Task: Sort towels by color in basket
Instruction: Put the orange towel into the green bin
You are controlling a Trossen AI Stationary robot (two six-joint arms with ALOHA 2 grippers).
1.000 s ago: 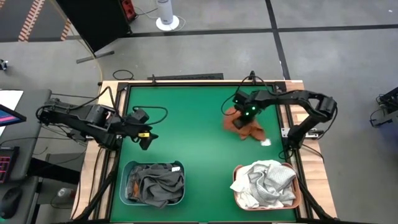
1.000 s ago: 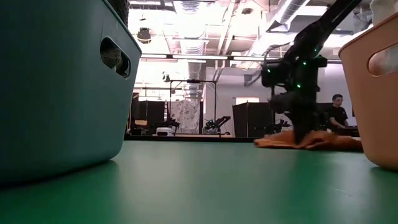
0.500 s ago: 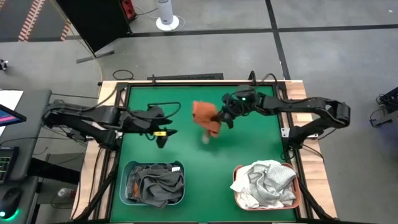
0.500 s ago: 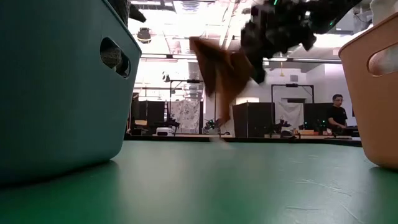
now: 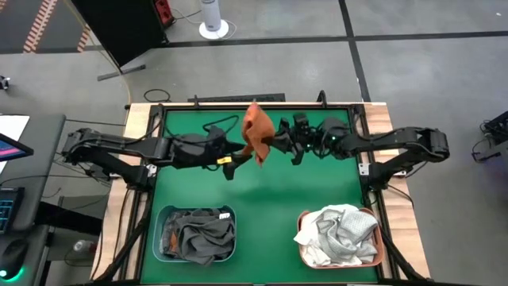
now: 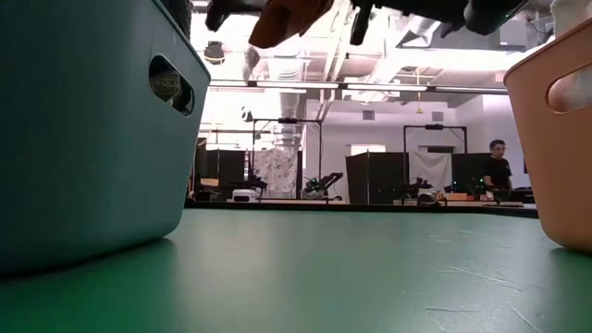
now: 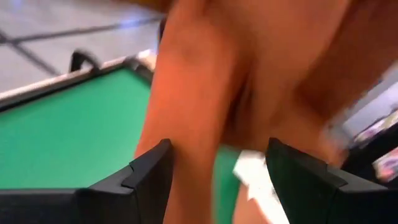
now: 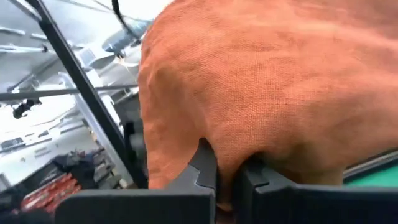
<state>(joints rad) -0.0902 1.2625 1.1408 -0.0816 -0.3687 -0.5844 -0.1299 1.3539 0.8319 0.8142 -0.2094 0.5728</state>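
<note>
- Green covers the surface (image 5: 262, 199), framed in pale wood, with 2 baskets standing at its near edge.
- At the left, the teal basket (image 5: 196, 234) holds crumpled dark grey towels (image 5: 198, 236); in the low view its wall fills the left side.
- The left claw (image 5: 228, 165) reaches in over the middle of the surface, its fingers (image 7: 146, 177) spread wide and released, empty, with the rust orange towel (image 5: 257, 133) hanging right in front of them in the left wrist view.
- That rust orange towel is lifted well clear of the surface, between the 2 claws, drooping from the right one; in the low view it shows only at the top edge.
- The right claw (image 5: 278, 143) is clenched on the towel's edge; the right wrist view shows the cloth pinched between its 2 dark fingers (image 8: 202, 168).
- At the right, the orange basket (image 5: 340, 237) holds a heap of white and light grey towels (image 5: 337, 232).
- Beyond the surface, a person (image 6: 497, 171) sits far back in the room.
</note>
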